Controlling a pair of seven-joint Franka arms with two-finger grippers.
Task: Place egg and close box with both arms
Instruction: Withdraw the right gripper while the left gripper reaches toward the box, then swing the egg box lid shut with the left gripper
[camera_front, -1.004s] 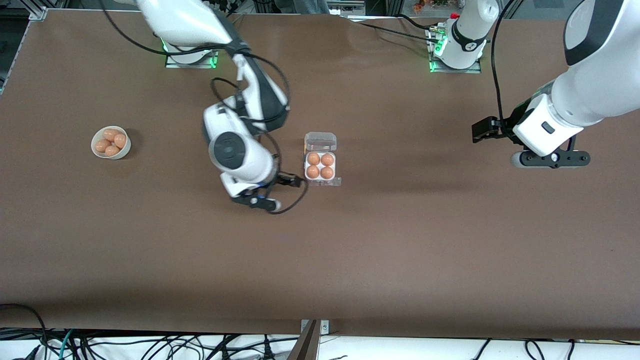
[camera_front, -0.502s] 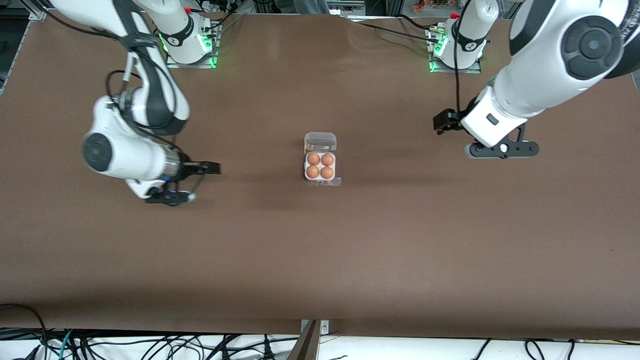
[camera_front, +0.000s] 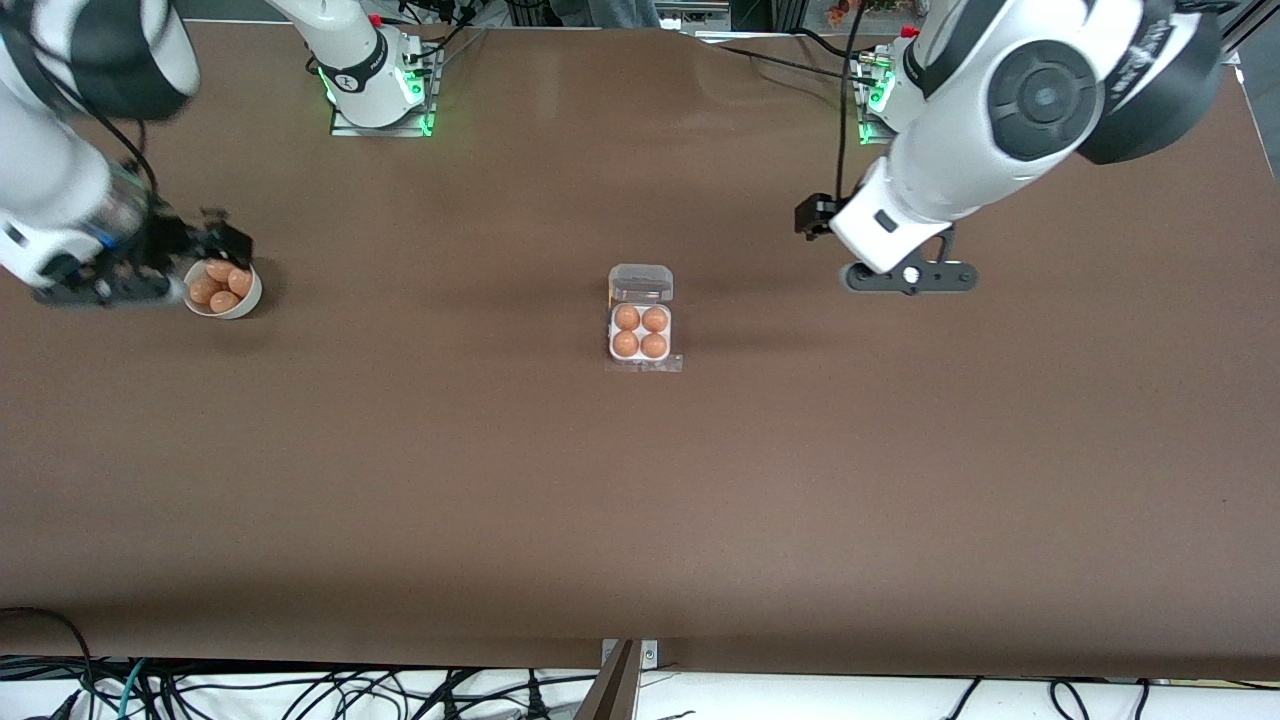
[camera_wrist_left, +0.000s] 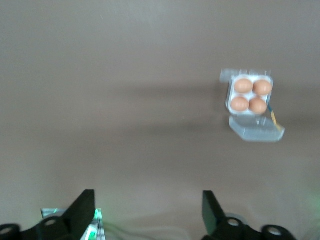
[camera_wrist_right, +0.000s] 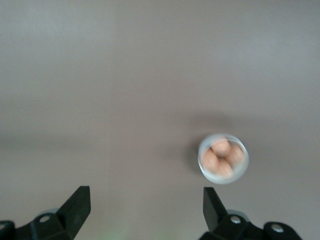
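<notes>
The clear box stands open in mid-table, its lid (camera_front: 640, 283) folded back toward the robots. Its white tray holds four orange-brown eggs (camera_front: 627, 318), one in each cell. My left gripper (camera_front: 812, 215) is open and empty in the air over bare table, between the box and the left arm's base. In the left wrist view (camera_wrist_left: 148, 212) the box's lid (camera_wrist_left: 257, 130) and its eggs (camera_wrist_left: 243, 86) show some way off. My right gripper (camera_front: 220, 240) is open and empty, over the table just beside the bowl. The right wrist view (camera_wrist_right: 146, 207) shows the same.
A round white bowl (camera_front: 240, 308) with several more eggs stands at the right arm's end of the table; it also shows in the right wrist view (camera_wrist_right: 201, 162). The arms' green-lit bases (camera_front: 378, 95) stand along the table's edge. Cables hang below the front edge.
My right arm has swung away from beside the box to the bowl at its end of the table. My left arm has moved in from its end toward the box.
</notes>
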